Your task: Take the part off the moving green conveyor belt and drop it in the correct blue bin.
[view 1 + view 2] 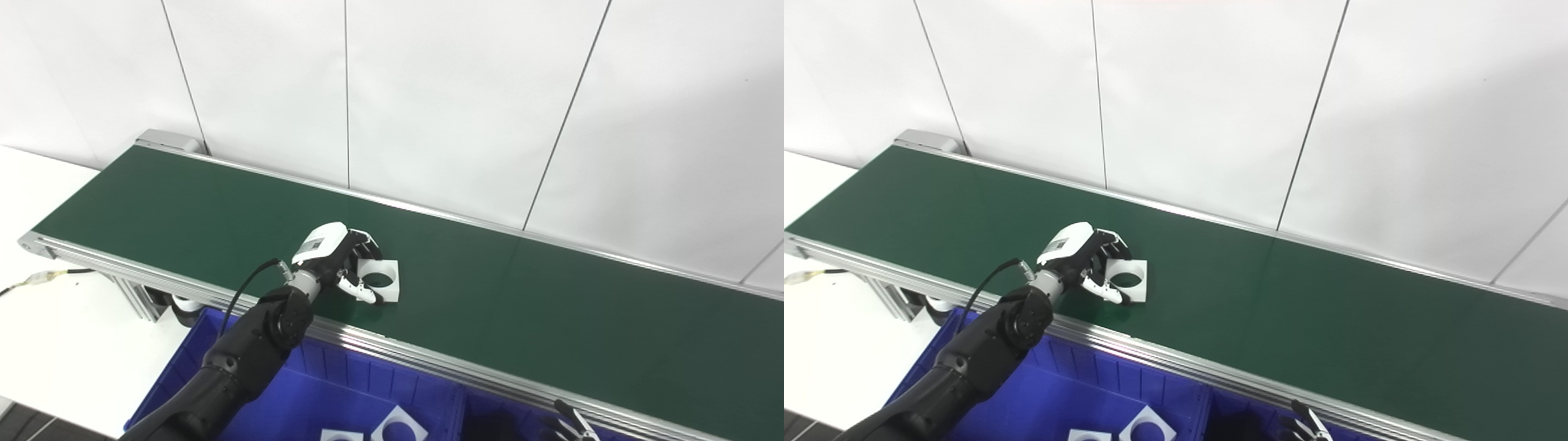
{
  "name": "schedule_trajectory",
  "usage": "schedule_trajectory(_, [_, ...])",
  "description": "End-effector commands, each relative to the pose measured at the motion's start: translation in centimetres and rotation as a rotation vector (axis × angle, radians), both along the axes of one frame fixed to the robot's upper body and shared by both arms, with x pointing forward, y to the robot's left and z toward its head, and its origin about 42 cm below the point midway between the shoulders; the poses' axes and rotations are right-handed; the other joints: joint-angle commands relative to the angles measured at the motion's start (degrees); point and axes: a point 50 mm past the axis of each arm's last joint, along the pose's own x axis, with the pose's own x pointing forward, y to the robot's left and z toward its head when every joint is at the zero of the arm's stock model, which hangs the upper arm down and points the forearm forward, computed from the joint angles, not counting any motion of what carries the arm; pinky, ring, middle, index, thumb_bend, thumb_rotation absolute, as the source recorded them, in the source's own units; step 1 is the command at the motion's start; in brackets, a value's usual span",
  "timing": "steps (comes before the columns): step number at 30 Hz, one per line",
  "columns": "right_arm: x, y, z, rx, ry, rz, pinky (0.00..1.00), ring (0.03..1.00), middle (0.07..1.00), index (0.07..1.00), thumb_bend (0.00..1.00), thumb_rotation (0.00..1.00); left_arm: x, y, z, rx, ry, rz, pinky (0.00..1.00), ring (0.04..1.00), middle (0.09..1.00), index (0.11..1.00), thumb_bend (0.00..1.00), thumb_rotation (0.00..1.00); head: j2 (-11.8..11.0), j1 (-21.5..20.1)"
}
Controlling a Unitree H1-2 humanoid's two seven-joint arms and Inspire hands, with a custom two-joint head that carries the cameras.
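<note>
Only the fingertips of the right hand [572,422] break the bottom edge of the frame at lower right, thin dark prongs too cropped to tell whether that hand is spread or clenched. The blue bin [343,383] below the belt is likewise cut off by the bottom edge, and the black left arm crosses over its left part; two white plates with round holes [398,429] lie partly visible on its smooth plastic floor, and a dark divider area to the right is hard to read. At center left, the left hand [343,260], white-shelled on the back with black fingers [366,242], curls around the part [383,280], a flat white square plate with a large circular hole, its matte face lying on the green conveyor belt [520,294]. A white fingertip presses the plate's near edge while dark fingers cover its far left corner, so the grasp reads as closed on the part, though whether the plate has left the belt surface cannot be made out. The belt is a smooth, dull green band running from upper left to lower right, framed by ribbed silver aluminium rails. A black cable [248,288] loops from the wrist. Behind, plain white wall panels [459,92] meet at thin dark seams.
</note>
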Motion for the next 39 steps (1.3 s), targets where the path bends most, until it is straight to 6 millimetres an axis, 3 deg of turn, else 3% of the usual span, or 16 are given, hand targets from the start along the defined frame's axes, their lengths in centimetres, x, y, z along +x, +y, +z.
schedule_trajectory(1, [0.3,0.2,1.4,0.032,-0.097,0.0,0.69,0.756,0.8,0.895,0.8,0.17,0.7,0.0,1.1,-0.001,-0.021,-0.012,0.33,0.437,0.524,0.495,0.47,0.0,0.11,-0.09])
schedule_trajectory(7, [0.3,0.2,1.4,0.028,-0.098,-0.001,0.7,0.753,0.798,0.894,0.8,0.18,-0.2,0.8,1.2,-0.061,-0.089,0.015,0.31,0.402,0.49,0.522,0.47,0.0,0.36,-0.61])
schedule_trajectory(10, [0.3,0.2,1.5,0.025,-0.103,-0.002,0.69,0.75,0.794,0.894,0.8,0.18,-1.3,1.1,1.5,-0.103,-0.133,0.032,0.33,0.401,0.483,0.516,0.47,0.0,0.46,-0.73])
schedule_trajectory(13, [0.3,0.1,1.6,0.027,-0.104,0.001,0.69,0.747,0.794,0.893,0.79,0.17,-2.4,1.1,2.0,-0.134,-0.172,0.031,0.23,0.408,0.493,0.489,0.49,0.0,0.85,-0.96])
schedule_trajectory(15, [0.3,0.1,1.6,0.029,-0.105,0.001,0.69,0.747,0.793,0.893,0.79,0.17,-3.0,1.1,2.3,-0.156,-0.195,0.022,0.23,0.365,0.451,0.509,0.49,0.0,1.08,-1.17])
schedule_trajectory(18, [0.3,0.0,1.7,0.029,-0.106,0.003,0.69,0.751,0.797,0.892,0.8,0.16,-4.2,1.1,2.7,-0.184,-0.222,0.025,0.26,0.356,0.457,0.514,0.49,0.0,1.62,-1.78])
schedule_trajectory(22, [0.2,-0.2,1.7,0.031,-0.106,-0.006,0.69,0.75,0.796,0.885,0.81,0.16,-5.7,1.1,3.3,-0.208,-0.262,0.005,0.22,0.339,0.44,0.516,0.49,0.0,2.2,-2.75])
schedule_trajectory(27, [0.1,-0.1,2.0,0.036,-0.113,-0.017,0.69,0.747,0.792,0.874,0.83,0.15,-7.2,1.2,3.6,-0.221,-0.302,-0.006,0.3,0.443,0.504,0.479,0.5,0.0,3.05,-4.24])
schedule_trajectory(30, [0.1,0.0,2.3,0.044,-0.115,-0.005,0.7,0.757,0.798,0.878,0.83,0.12,-8.1,1.3,3.7,-0.236,-0.307,-0.013,0.32,0.402,0.514,0.487,0.5,0.0,4.36,-5.97])
schedule_trajectory(39, [0.0,0.2,2.8,0.04,-0.126,-0.003,0.7,0.752,0.794,0.87,0.84,0.11,-11.0,1.6,2.7,-0.317,-0.303,-0.032,0.26,0.444,0.486,0.488,0.5,0.0,5.69,-9.05])
